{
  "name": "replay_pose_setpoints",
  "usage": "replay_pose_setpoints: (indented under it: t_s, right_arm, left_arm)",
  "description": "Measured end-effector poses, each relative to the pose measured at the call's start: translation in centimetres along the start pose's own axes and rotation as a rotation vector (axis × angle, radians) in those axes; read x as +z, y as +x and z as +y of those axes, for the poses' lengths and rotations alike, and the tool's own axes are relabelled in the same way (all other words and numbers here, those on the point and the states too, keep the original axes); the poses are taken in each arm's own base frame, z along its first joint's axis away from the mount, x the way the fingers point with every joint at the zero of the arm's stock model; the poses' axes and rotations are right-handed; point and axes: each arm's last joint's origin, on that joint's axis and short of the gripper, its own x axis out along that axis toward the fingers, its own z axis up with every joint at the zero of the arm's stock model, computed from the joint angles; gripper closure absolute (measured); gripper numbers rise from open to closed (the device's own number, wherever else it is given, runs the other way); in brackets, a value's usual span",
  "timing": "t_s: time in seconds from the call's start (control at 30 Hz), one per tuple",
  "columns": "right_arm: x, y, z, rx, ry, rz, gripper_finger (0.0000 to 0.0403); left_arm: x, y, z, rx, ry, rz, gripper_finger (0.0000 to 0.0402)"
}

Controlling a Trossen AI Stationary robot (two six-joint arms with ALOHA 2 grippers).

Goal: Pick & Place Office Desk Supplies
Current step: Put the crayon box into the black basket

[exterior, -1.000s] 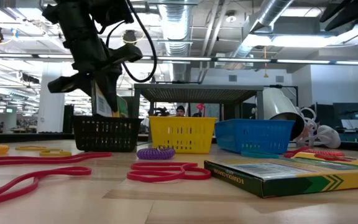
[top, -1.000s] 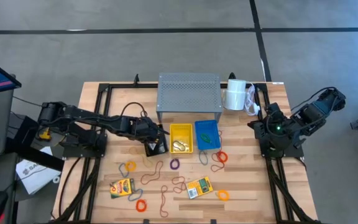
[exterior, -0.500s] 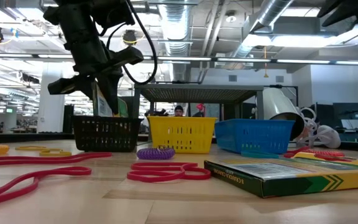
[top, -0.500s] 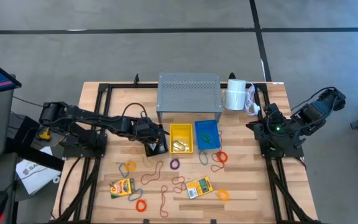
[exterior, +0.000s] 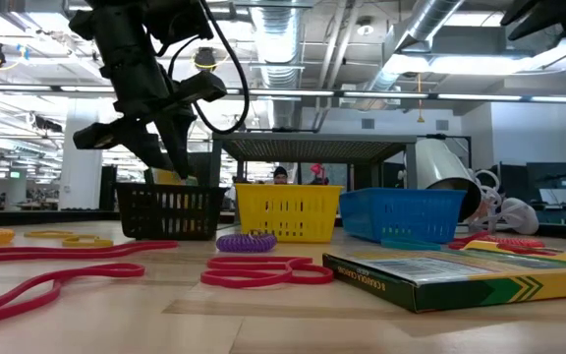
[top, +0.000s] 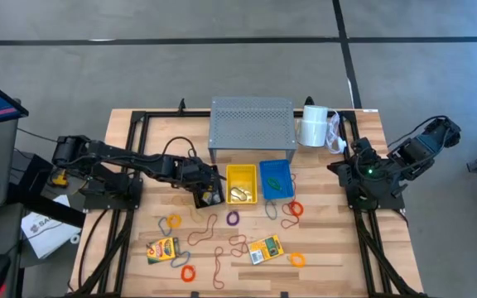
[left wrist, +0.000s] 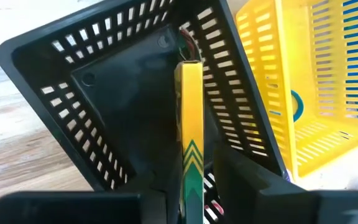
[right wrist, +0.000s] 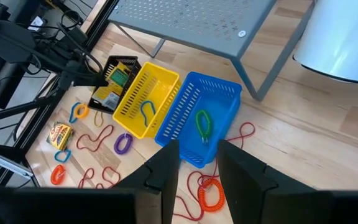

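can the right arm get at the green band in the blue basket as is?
Probably yes. The right gripper looks at the blue basket from the side; the green band lies uncovered inside, and the left gripper is busy at the black basket.

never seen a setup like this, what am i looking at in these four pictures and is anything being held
Two robot arms work at a wooden table. One camera looks straight down, one sits at table height, and one rides on each wrist. Black, yellow and blue baskets sit before a grey metal riser, beside a white roll. Rubber bands and two crayon boxes lie loose. The left end effector is over the black basket, where another crayon box stands on edge between its fingers; whether it is gripped is unclear. The right end effector waits open at the table's right edge.
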Motion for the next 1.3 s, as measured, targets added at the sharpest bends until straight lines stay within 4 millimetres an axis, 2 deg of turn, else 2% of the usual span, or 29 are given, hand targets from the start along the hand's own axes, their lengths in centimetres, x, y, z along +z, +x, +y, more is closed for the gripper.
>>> replay_pose_setpoints:
  t_s: [0.47, 0.93, 1.17, 1.3]
  right_arm:
    - [0.0, 0.0, 0.7, 0.059, -0.014, -0.004, 0.0296]
    - [0.0, 0.0, 0.8, 0.061, -0.012, -0.004, 0.0296]
    - [0.0, 0.0, 0.9, 0.071, -0.011, 0.003, 0.0296]
    - [0.0, 0.0, 0.9, 0.074, -0.009, 0.003, 0.0296]
  left_arm:
    - [0.0, 0.0, 0.0, 0.004, 0.009, -0.011, 0.0273]
    - [1.3, 0.1, 0.3, 0.026, 0.143, -0.059, 0.0221]
    - [2.6, 0.3, 0.7, 0.045, 0.199, -0.075, 0.0212]
    - [3.4, -0.5, 1.0, 0.028, 0.223, -0.082, 0.0213]
